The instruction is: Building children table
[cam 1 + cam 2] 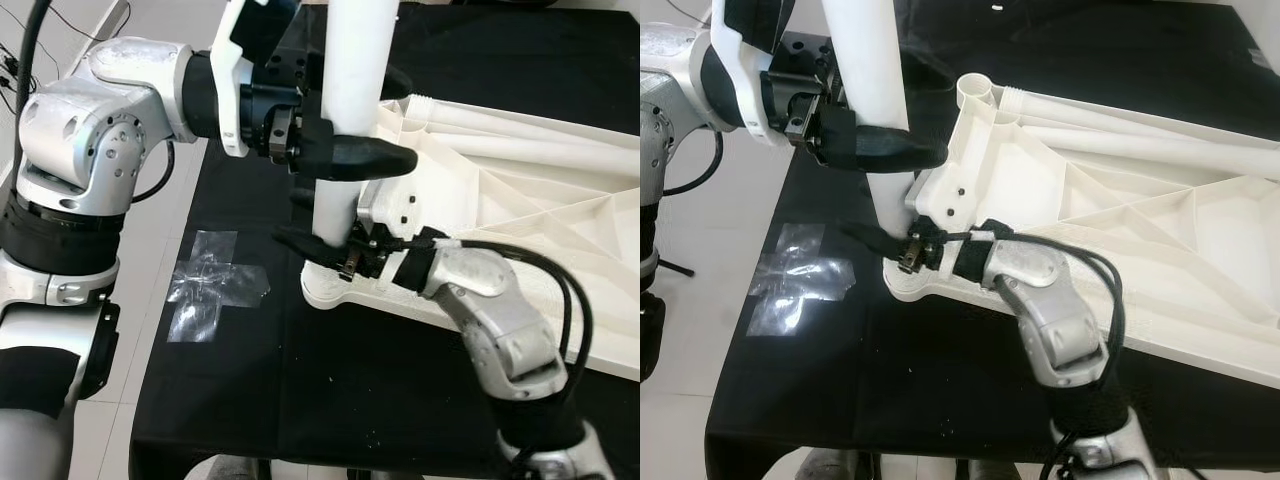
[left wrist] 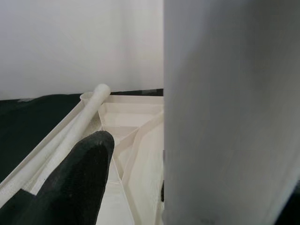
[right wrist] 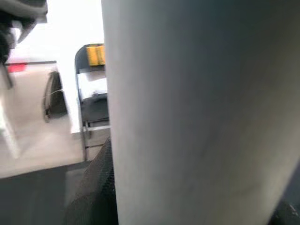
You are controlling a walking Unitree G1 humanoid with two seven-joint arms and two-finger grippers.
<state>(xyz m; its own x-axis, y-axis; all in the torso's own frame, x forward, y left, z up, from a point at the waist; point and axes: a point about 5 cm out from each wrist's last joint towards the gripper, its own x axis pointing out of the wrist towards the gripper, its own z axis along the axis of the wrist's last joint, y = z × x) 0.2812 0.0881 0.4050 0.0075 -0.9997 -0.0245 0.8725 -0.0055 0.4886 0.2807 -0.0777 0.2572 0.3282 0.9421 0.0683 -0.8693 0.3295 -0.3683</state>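
A white table leg [image 1: 352,80] stands upright in the corner socket [image 1: 328,290] of the upturned white table top [image 1: 520,200], which lies on the black cloth. My left gripper [image 1: 385,125] is open around the leg high up, one finger in front and one behind. My right gripper [image 1: 305,225] is shut on the same leg just above the socket. The leg [image 2: 229,112] shows close beside a black finger [image 2: 75,183] in the left wrist view. It also shows close up as the leg [image 3: 197,112] in the right wrist view.
More white legs [image 1: 1120,110] lie along the table top's far side, by another open socket [image 1: 975,90]. A cross of clear tape [image 1: 215,280] is stuck on the black cloth [image 1: 300,400] to the left. The cloth's left edge borders pale floor. A dark chair [image 3: 93,93] stands beyond.
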